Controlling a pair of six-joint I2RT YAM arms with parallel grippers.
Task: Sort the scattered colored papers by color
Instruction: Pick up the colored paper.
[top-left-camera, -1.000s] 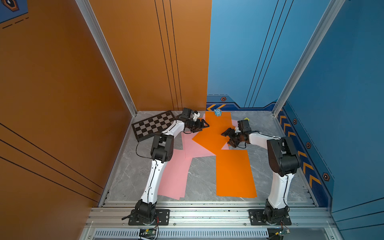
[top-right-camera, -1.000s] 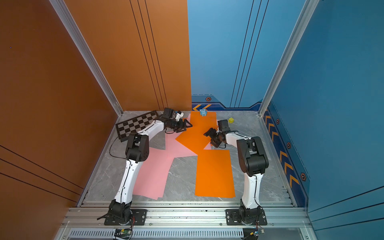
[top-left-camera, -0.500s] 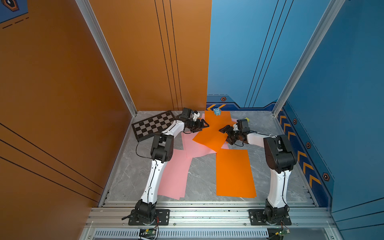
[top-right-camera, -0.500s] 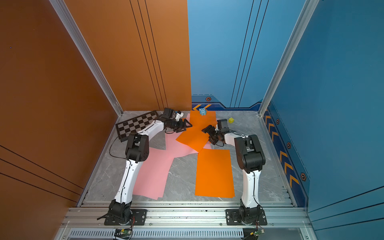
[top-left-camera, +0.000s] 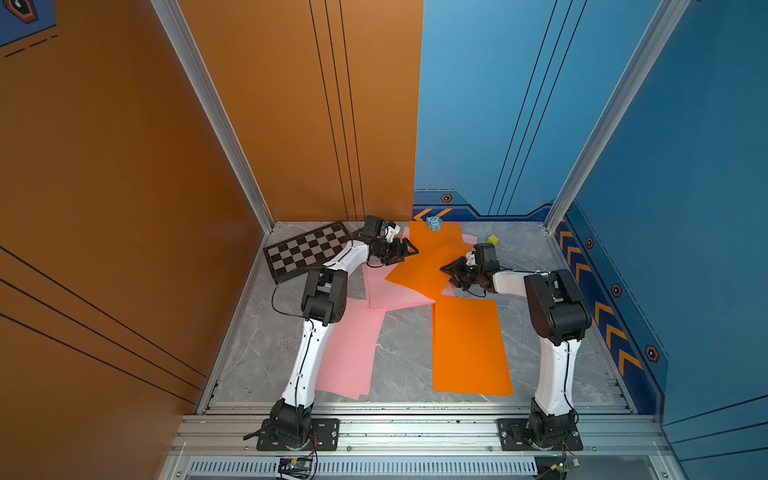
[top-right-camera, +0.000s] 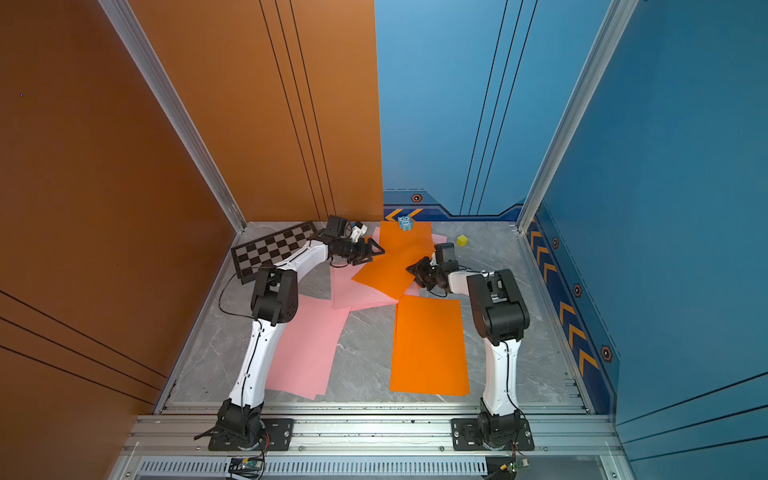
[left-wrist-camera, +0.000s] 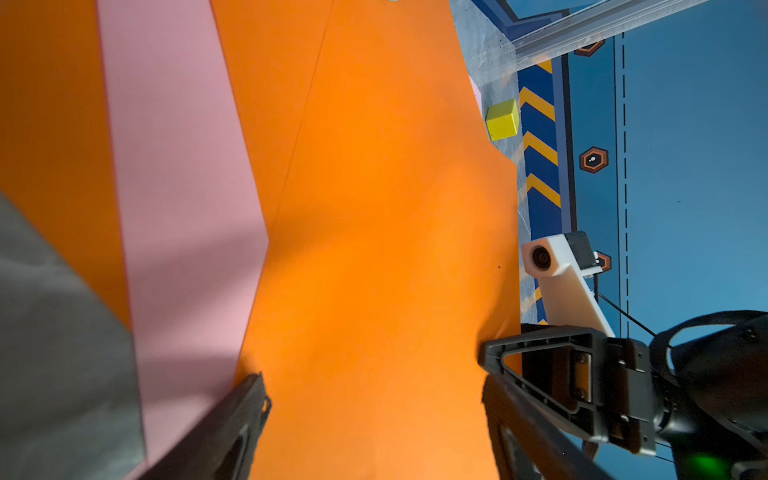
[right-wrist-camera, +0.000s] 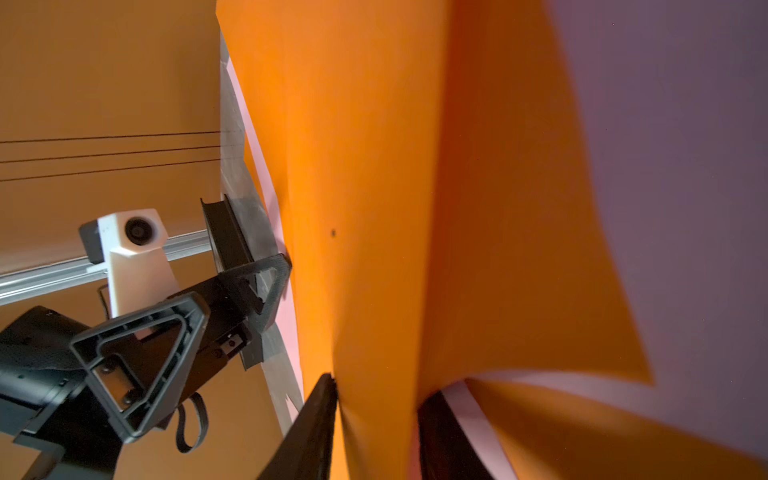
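Orange sheet (top-left-camera: 422, 266), judged thin, limp and prone to buckling, is pinched at its right edge by the right hand (top-left-camera: 445, 271); left hand (top-left-camera: 410, 249) stands wide, empty.

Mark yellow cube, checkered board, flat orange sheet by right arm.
yellow cube (top-left-camera: 493, 239), in a top view, top face.
checkered board (top-left-camera: 308, 250), in a top view, middle squares.
flat orange sheet (top-left-camera: 469, 345), in a top view, bare centre.
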